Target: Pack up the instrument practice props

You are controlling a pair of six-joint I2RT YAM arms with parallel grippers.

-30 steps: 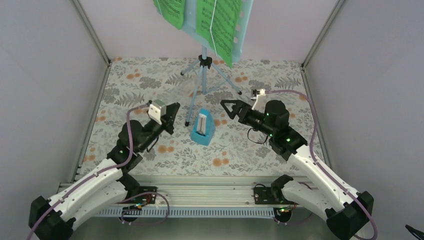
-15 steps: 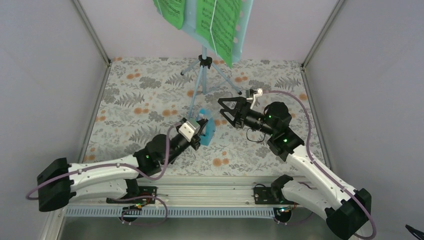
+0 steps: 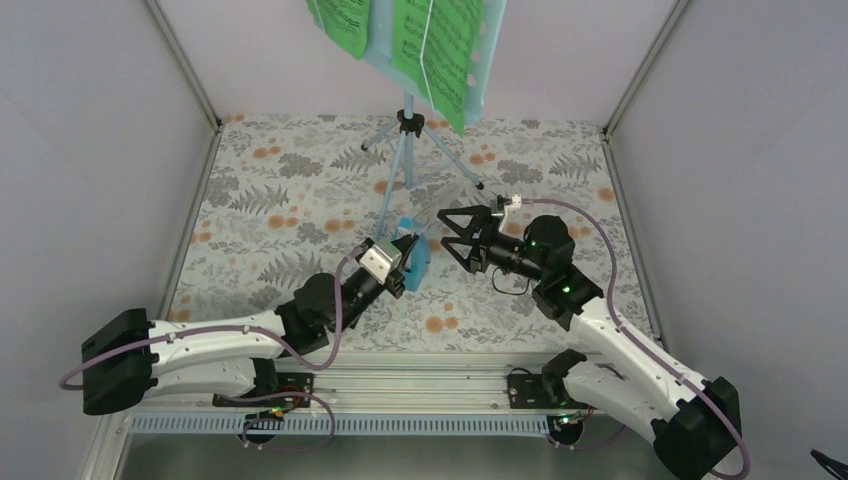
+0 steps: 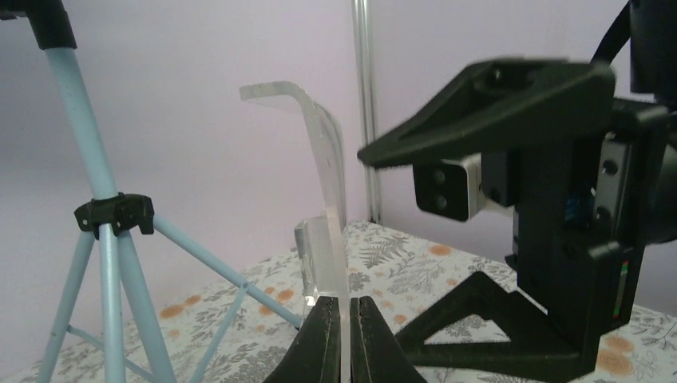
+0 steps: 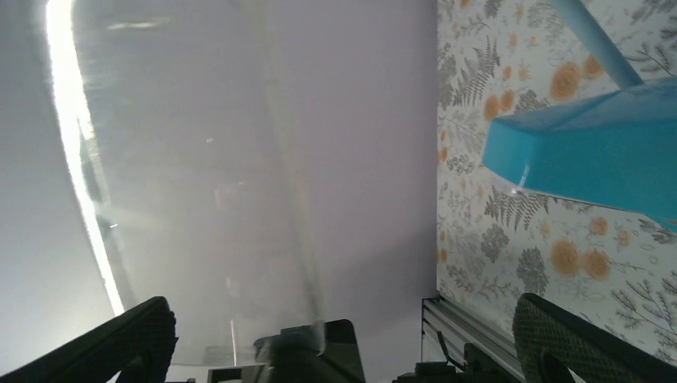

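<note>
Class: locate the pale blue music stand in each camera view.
Top external: music stand upper centre, running off the top.
Left wrist: tripod at left edge.
Right wrist: one stand leg, top right.
Shared landmark: floral tablecloth.

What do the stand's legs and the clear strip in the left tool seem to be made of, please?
Stand legs: probably painted metal tubing, pale blue, slight sheen, thin and straight. Clear strip: seemingly glossy transparent plastic; the wall shows through, edges catch light.
</note>
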